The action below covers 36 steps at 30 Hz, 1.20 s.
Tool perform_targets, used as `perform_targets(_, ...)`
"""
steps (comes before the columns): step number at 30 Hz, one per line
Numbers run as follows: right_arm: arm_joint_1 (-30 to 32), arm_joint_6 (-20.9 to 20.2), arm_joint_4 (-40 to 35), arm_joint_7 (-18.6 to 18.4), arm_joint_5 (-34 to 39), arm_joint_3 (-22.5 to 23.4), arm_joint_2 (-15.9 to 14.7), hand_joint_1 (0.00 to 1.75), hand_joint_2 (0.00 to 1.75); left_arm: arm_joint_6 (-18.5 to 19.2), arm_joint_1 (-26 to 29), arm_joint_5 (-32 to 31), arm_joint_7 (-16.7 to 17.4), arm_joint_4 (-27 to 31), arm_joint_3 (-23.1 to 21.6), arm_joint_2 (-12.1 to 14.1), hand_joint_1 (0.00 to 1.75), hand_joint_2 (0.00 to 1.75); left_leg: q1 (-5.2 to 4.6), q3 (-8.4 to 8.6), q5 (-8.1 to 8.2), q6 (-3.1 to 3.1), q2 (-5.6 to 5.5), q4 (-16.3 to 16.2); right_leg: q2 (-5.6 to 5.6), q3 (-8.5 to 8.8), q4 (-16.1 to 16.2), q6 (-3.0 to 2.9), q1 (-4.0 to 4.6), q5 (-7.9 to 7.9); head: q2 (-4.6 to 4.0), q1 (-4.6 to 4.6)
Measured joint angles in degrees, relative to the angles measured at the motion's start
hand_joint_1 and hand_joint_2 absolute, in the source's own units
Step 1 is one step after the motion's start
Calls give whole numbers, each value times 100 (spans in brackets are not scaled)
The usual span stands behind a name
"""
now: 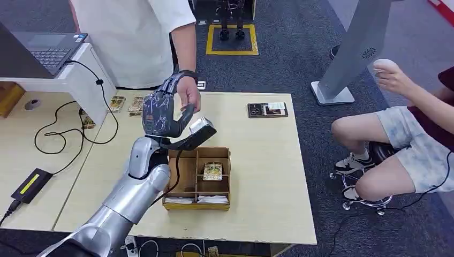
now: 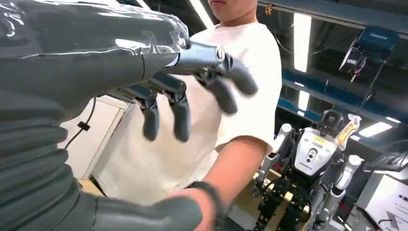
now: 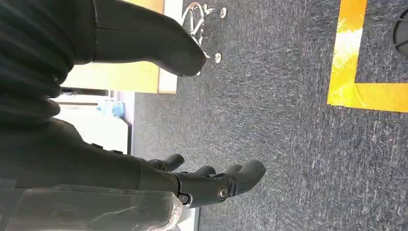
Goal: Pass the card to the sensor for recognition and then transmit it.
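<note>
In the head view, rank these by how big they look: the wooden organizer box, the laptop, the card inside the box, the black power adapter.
Largest to smallest as they look:
1. Wooden organizer box
2. Laptop, partly cut off by the frame, so its rank against the box is unsure
3. Black power adapter
4. Card in the box

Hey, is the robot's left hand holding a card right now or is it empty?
Empty. The left hand is raised with fingers spread and nothing between them, close to a person's hand above the table.
</note>
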<state>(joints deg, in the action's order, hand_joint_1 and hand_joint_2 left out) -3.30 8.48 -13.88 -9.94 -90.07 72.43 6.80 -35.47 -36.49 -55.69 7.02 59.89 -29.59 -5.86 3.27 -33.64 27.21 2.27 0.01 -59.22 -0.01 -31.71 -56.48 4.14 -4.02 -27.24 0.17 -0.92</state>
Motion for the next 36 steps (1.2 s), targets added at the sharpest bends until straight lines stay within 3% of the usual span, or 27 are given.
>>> perform_targets(16, 7, 2, 11, 33, 109, -13, -2, 0, 175, -81, 204, 206, -218, 284, 0, 67, 0, 175, 0, -3, 0, 0, 0, 1, -1, 1, 0, 0, 0, 0, 0, 0)
perform_targets(22, 61, 0, 4, 50, 234, 13, 0, 0, 175, -225, 890, 92, -341, 887, 59, 406, 0, 175, 0, -5, 1, 0, 1, 2, 0, 0, -1, 1, 0, -5, 0, 0)
perform_targets(27, 149, -22, -90, 33, 306, 70, 37, 0, 175, -407, 1591, 409, -551, 1452, 441, 684, 0, 175, 1, -13, 3, 2, -2, 3, -8, -4, -1, 2, 0, -9, 0, 4)
perform_targets(36, 216, -120, -385, -39, 306, 181, 227, 0, 175, -420, 2462, 522, -778, 2254, 951, 907, 0, 175, 1, -9, 3, 2, 4, 4, 0, -8, -1, 2, 0, -9, 0, 2)
